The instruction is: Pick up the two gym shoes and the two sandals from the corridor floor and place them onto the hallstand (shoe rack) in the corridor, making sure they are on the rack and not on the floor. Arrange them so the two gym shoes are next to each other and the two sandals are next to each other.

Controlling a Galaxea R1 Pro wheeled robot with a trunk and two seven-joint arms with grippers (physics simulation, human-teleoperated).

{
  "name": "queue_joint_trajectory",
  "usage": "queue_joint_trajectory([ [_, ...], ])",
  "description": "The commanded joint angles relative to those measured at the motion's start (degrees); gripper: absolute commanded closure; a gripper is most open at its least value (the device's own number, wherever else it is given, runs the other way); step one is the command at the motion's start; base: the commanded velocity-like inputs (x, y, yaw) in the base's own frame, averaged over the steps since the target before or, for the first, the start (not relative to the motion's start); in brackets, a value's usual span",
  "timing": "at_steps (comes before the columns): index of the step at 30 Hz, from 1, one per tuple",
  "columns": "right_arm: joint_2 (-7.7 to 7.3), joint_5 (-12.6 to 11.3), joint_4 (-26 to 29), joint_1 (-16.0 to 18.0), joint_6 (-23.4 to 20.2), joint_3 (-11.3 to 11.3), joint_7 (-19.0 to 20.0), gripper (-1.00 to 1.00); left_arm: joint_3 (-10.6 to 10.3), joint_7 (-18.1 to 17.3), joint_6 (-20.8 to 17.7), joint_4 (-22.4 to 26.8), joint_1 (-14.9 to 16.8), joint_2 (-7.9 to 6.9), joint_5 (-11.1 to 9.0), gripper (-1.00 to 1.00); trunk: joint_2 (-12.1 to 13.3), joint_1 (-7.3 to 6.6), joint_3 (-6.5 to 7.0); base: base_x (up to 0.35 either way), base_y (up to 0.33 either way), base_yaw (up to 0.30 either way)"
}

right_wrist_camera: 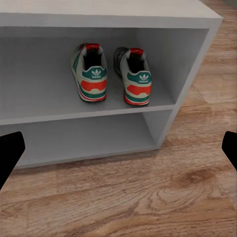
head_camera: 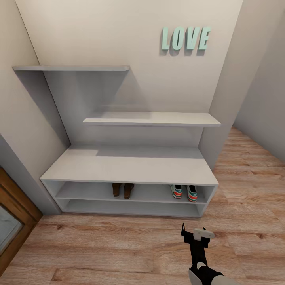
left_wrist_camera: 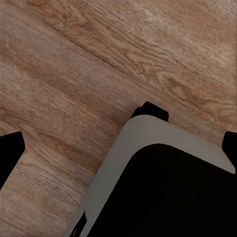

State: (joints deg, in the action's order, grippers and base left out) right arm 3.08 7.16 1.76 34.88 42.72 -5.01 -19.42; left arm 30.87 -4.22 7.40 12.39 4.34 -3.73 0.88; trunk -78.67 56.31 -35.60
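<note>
The two gym shoes point(head_camera: 184, 192) stand side by side, heels outward, at the right end of the hallstand's point(head_camera: 130, 165) upper open tier. They also show in the right wrist view as the gym shoes point(right_wrist_camera: 111, 74). The two sandals point(head_camera: 122, 190) stand together on the same tier near its middle. My right gripper point(head_camera: 194, 232) hovers over the corridor floor point(head_camera: 118, 249) in front of the gym shoes, open and empty, its fingertips point(right_wrist_camera: 10, 153) wide apart. My left gripper point(left_wrist_camera: 118, 153) is open over bare floor point(left_wrist_camera: 74, 74), above a grey and black part of the robot point(left_wrist_camera: 163, 187).
Two floating shelves point(head_camera: 152, 118) hang above the hallstand's top. Teal LOVE letters point(head_camera: 185, 38) are on the wall. A brown wooden door frame point(head_camera: 16, 221) stands at the lower left. A wall corner point(head_camera: 225, 99) borders the rack's right side, with floor running past it.
</note>
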Motion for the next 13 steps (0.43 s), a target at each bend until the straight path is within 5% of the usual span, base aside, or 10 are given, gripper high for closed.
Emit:
queue_joint_trajectory([
  [1, 0.00, 0.01, 0.00, 0.00, 0.00, 0.00, 0.00, -1.00, 0.01, 0.00, 0.00, 0.00, -0.01, 0.01, 0.00, -1.00, 0.00, 0.00, 0.00, 0.000, 0.000, 0.000],
  [13, 0.00, 0.00, 0.00, 0.01, 0.00, 0.00, 0.00, -1.00, 0.07, 0.00, 0.01, 0.00, -0.03, -0.02, -0.09, -1.00, 0.00, 0.00, 0.00, 0.000, 0.000, 0.000],
])
